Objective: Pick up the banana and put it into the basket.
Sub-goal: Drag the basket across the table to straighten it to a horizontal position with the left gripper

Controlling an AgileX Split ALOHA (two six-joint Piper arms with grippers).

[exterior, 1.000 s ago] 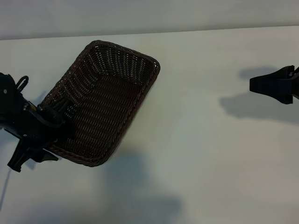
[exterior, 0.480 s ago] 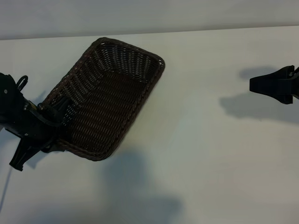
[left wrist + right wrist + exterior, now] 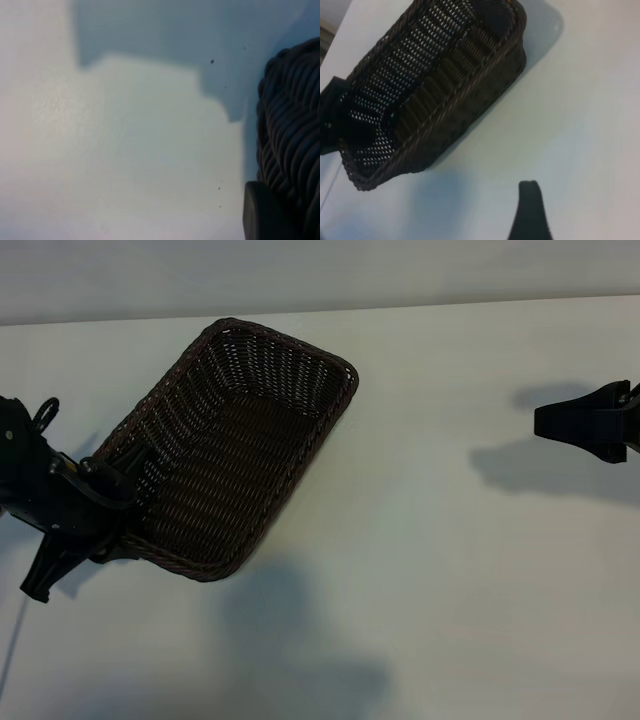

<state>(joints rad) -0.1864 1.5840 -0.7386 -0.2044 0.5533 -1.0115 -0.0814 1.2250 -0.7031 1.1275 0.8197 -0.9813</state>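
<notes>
One basket (image 3: 235,450) lies slantwise on the white worktop (image 3: 450,590), its inside bare; no banana shows in any view. The left gripper (image 3: 118,502) pinches the basket's rim at the near-left corner, fingers (image 3: 262,212) closed on the braid. The right gripper (image 3: 580,422) hovers well apart at the right edge, fingers spread.

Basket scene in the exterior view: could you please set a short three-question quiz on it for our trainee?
1. True or false: a banana lies inside the basket.
2. Fill in: the right gripper, far from the basket, has its jaws ____.
3. What is the left gripper clamped on? A) the basket's rim B) a banana C) nothing

Key: 1 false; 2 open; 3 A.
</notes>
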